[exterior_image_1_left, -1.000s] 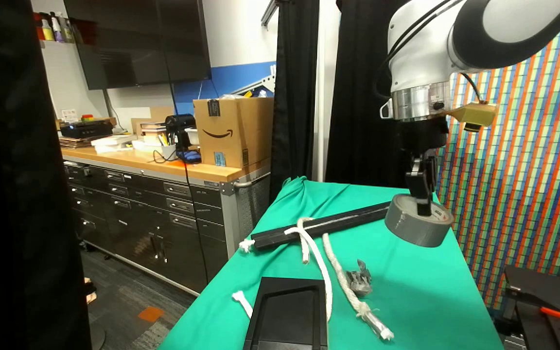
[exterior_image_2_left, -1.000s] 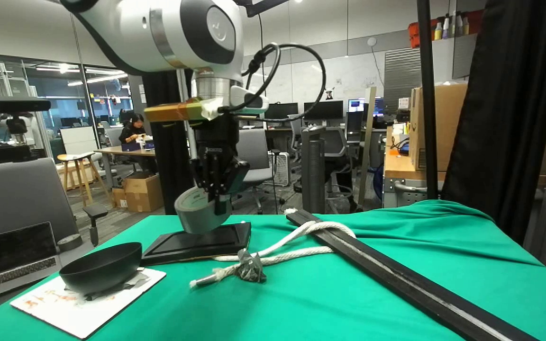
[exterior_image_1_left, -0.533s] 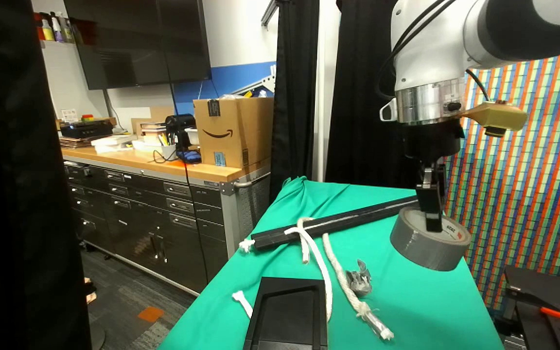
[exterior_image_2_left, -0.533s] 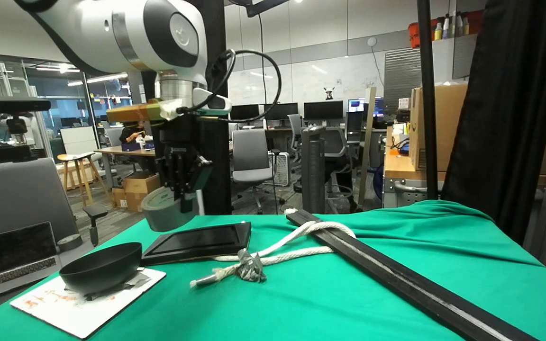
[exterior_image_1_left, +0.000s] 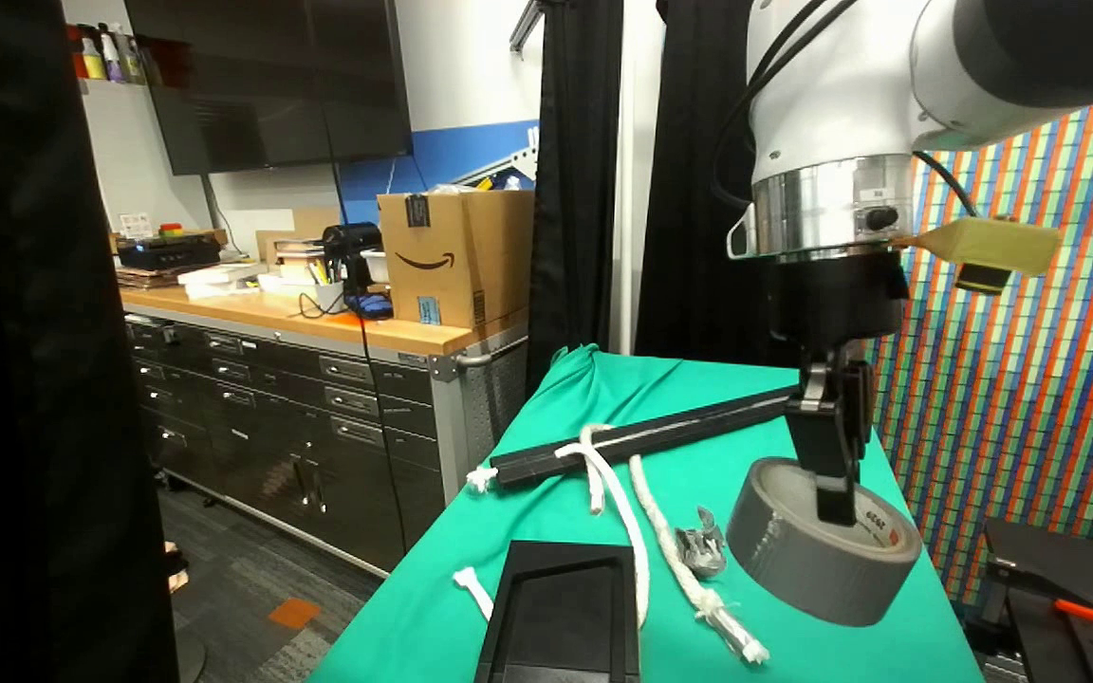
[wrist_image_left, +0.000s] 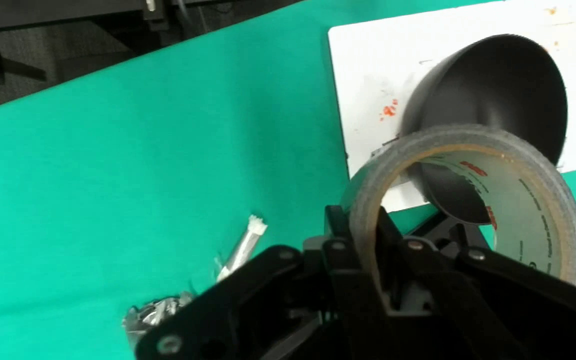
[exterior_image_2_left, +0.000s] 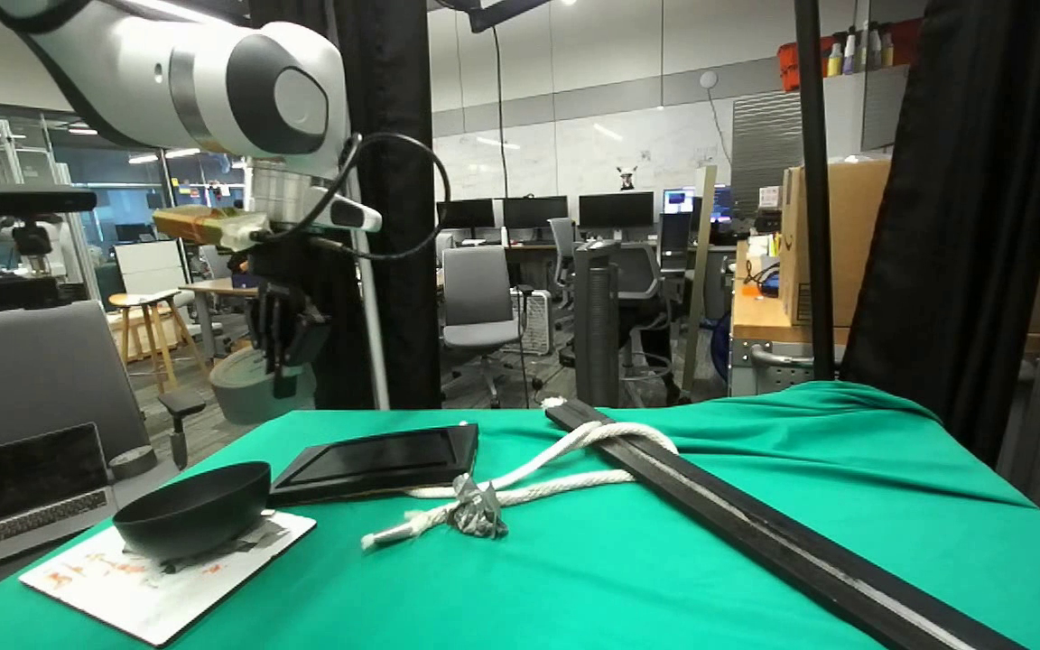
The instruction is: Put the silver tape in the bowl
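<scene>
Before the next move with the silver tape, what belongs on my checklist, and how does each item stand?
1. Grip: ok. The tool is shut on the silver tape, its jaws on either side of the tape's wall.
2. Lift: ok. The silver tape hangs in the air in both exterior views.
3. Support: ok. The bowl rests on a white board in an exterior view.
4. Level rim: ok. The bowl's rim looks level in that view, so tipping seems unlikely.
5. Centring: not ok. In the wrist view the silver tape overlaps only part of the bowl.
6. Other contents: cannot tell. The silver tape hides some of the bowl's inside.
</scene>
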`<state>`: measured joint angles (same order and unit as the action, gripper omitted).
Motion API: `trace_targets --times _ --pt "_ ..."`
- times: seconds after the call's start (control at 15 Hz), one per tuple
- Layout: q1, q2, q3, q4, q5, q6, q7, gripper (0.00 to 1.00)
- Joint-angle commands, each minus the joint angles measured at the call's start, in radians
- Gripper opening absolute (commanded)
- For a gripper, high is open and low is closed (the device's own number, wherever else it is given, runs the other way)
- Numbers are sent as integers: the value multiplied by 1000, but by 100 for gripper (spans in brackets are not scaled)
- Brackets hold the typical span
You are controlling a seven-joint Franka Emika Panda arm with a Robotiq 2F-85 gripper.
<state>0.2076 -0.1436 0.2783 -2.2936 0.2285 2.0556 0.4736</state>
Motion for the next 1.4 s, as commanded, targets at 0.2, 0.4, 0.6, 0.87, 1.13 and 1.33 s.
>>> trace_targets --times 0.2,0.4,0.6,0.87,1.13,1.33 --pt "63 125 44 93 85 82 140 14" --pt "87 160 51 107 97 103 170 13" --pt "105 179 53 121 93 99 196 13" --pt "125 177 59 124 79 92 219 13" --pt "147 170 74 113 77 108 217 13" --pt "164 175 88 116 80 117 224 13"
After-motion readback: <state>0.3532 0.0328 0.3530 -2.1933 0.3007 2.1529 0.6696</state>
